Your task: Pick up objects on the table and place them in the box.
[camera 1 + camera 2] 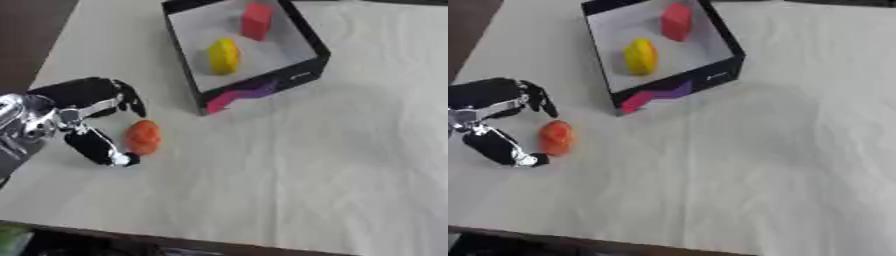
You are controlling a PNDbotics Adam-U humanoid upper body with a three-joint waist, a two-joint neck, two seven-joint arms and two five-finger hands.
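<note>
Where fingers and thumb spread apart, orange object between, left hand.

Left hand low at left, fingers seemingly spread apart.

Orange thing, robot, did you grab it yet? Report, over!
Left hand open around the orange thing, fingers not closed on it. Right hand out of sight. Yellow thing and red block in the box. Path to box clear.

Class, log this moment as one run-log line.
left hand: open, fingers around orange object, not closed | box: holds yellow object, red block | right hand: unseen
</note>
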